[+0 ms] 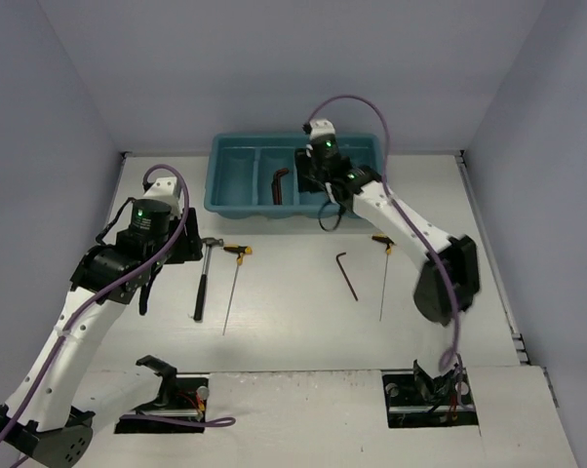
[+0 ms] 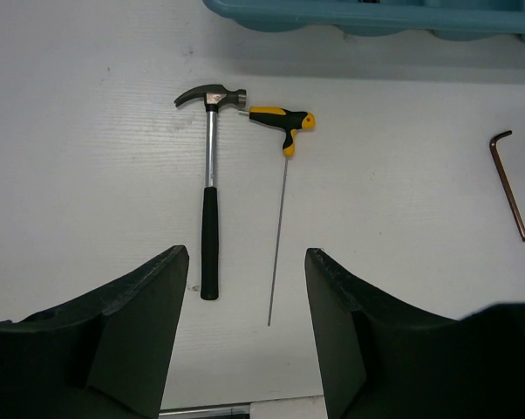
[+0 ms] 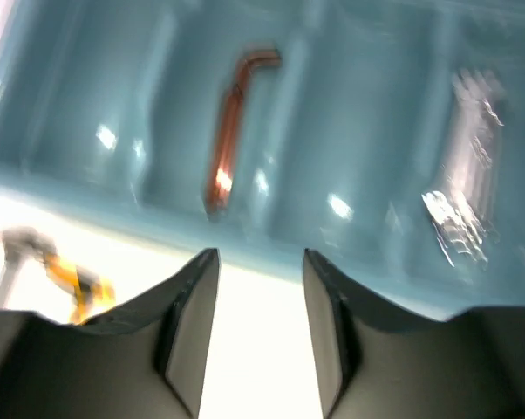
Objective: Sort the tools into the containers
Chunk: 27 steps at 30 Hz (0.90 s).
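Note:
The teal tray stands at the back; its second compartment holds a reddish-brown hex key. The right wrist view shows that key and blurred silver wrenches two compartments to its right. My right gripper is open and empty over the tray's front rim. My left gripper is open and empty above the table, near the hammer and a yellow-black T-handle driver. A second hex key and a second driver lie mid-table.
Grey walls close in the table on three sides. Two cut-outs with arm mounts sit at the near edge. A purple cable loops above the right arm.

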{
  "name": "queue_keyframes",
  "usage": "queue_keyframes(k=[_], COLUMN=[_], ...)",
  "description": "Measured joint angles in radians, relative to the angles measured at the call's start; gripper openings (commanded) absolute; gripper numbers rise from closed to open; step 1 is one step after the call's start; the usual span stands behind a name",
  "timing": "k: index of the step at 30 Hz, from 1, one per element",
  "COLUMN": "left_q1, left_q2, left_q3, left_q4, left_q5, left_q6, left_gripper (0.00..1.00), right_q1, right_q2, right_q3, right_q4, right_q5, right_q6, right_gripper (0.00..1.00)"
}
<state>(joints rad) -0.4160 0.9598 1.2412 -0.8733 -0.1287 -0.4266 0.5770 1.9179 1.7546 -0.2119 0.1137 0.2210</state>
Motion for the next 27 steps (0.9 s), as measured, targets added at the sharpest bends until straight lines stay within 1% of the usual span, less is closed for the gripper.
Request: queue_keyframes(k=[1, 5, 8, 10, 13, 16, 21, 23, 24, 25, 26, 27], left_q1=[0.000, 0.000, 0.000, 0.000, 0.000, 0.000, 0.000, 0.000, 0.000, 0.000, 0.000, 0.000], left_q2=[0.005, 0.024, 0.044, 0.056, 0.060, 0.060, 0.058, 0.053, 0.049, 0.044, 0.038, 0.031], left_q3=[0.006, 0.017, 0.017, 0.017, 0.017, 0.017, 0.017, 0.017, 0.016, 0.014, 0.011, 0.007], left_q4=[0.000, 0.002, 0.002, 0.002, 0.002, 0.002, 0.002, 0.002, 0.003, 0.003, 0.003, 0.002], left_q5=[0.000, 0.000, 0.000, 0.000, 0.000, -0.004, -0.004, -0.003, -0.004, -0.004, -0.004, -0.004], left_q6=[0.000, 0.001, 0.001, 0.001, 0.001, 0.001, 0.001, 0.001, 0.001, 0.001, 0.001, 0.001], left_gripper=[0.53, 0.53, 0.53, 0.53, 0.53, 0.53, 0.53, 0.53, 0.53, 0.53, 0.53, 0.53], right_q1=[0.000, -0.005, -0.014, -0.021, -0.025, -0.027, -0.027, -0.027, -0.027, -0.027, -0.027, -0.027], right_q2=[-0.080, -0.360, -0.459, -0.457, -0.400, -0.329, -0.237, -0.223, -0.219, -0.217, -0.214, -0.211], right_q3=[-0.084, -0.405, -0.602, -0.698, -0.784, -0.814, -0.814, -0.809, -0.808, -0.806, -0.805, -0.802], right_q4=[-0.006, 0.005, -0.009, -0.021, -0.038, -0.038, -0.012, 0.014, 0.020, 0.029, 0.035, 0.040], right_q5=[0.007, 0.011, -0.003, -0.021, -0.048, -0.068, -0.086, -0.091, -0.094, -0.096, -0.101, -0.108], right_q6=[-0.006, -0.012, 0.012, 0.035, 0.065, 0.084, 0.097, 0.099, 0.098, 0.097, 0.096, 0.097], right_gripper=[0.50, 0.51, 0.49, 0.47, 0.45, 0.42, 0.33, 0.25, 0.14, 0.09, 0.09, 0.03])
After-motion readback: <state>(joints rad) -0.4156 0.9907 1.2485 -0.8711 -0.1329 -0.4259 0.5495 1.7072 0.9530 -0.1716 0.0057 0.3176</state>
